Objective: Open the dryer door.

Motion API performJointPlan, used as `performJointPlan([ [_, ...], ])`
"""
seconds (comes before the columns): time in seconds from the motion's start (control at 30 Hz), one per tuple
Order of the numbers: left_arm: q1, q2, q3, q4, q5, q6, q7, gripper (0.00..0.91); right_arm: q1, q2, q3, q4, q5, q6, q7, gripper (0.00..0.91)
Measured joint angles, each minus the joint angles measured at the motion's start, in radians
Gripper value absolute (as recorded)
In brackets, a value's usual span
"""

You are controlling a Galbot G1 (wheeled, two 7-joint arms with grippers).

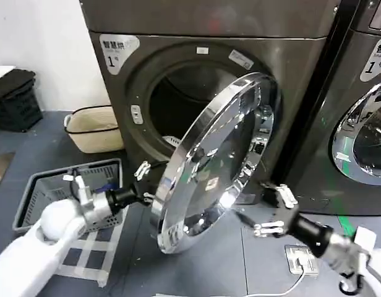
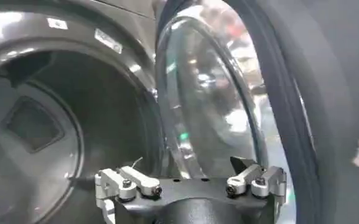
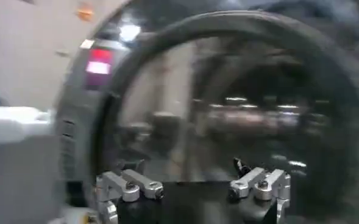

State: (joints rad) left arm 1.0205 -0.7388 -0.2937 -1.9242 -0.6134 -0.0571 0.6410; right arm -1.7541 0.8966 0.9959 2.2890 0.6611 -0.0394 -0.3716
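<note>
The dryer door (image 1: 218, 164) stands swung well out from the dark grey machine (image 1: 289, 93) labelled "1", hinged on its right side, so that its free edge points toward the near left and the round opening of the drum (image 1: 178, 105) lies bare behind it. The wide chrome rim catches bright reflections; the tinted glass centre faces near and to the right.

The left gripper (image 1: 143, 184) is at the door's near-left edge, low on the rim. Its fingers are spread apart, both on the inner side of the door, and they appear to touch or nearly touch the chrome, though contact cannot be told for sure. In the left wrist view the same gripper (image 2: 191, 182) shows its two fingers parted, with the domed inner glass of the door (image 2: 209, 103) just ahead and the dark drum (image 2: 39, 128) off to one side.

The right gripper (image 1: 276, 210) hovers at the near right of the door, just beside the lower rim, its fingers wide apart and holding nothing. In the right wrist view it (image 3: 191, 185) faces the chrome-rimmed front of the door (image 3: 240, 91), which is blurred there.

On the floor at the left lie a grey plastic basket (image 1: 51, 185) and, farther back, a cream woven basket (image 1: 94, 127). The neighbouring machine (image 1: 363, 111) stands at the right.
</note>
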Motion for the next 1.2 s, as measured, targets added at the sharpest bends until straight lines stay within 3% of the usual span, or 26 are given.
performJointPlan([
  [0.2, -0.062, -0.008, 0.071, 0.019, -0.005, -0.012, 0.000, 0.907, -0.146, 0.159, 0.195, -0.008, -0.102, -0.055, 0.175, 0.907],
  [0.6, -0.158, -0.047, 0.199, 0.050, 0.001, -0.021, -0.019, 0.907, -0.202, 0.436, 0.468, -0.097, -0.169, -0.082, 0.478, 0.907],
  [0.9, -0.247, -0.103, 0.303, 0.071, 0.006, -0.016, -0.046, 0.907, -0.189, 0.568, 0.630, -0.212, -0.232, -0.059, 0.614, 0.907],
  [1.2, -0.341, -0.175, 0.415, 0.107, 0.045, -0.010, -0.091, 0.907, -0.167, 0.646, 0.771, -0.322, -0.252, -0.068, 0.669, 0.907],
])
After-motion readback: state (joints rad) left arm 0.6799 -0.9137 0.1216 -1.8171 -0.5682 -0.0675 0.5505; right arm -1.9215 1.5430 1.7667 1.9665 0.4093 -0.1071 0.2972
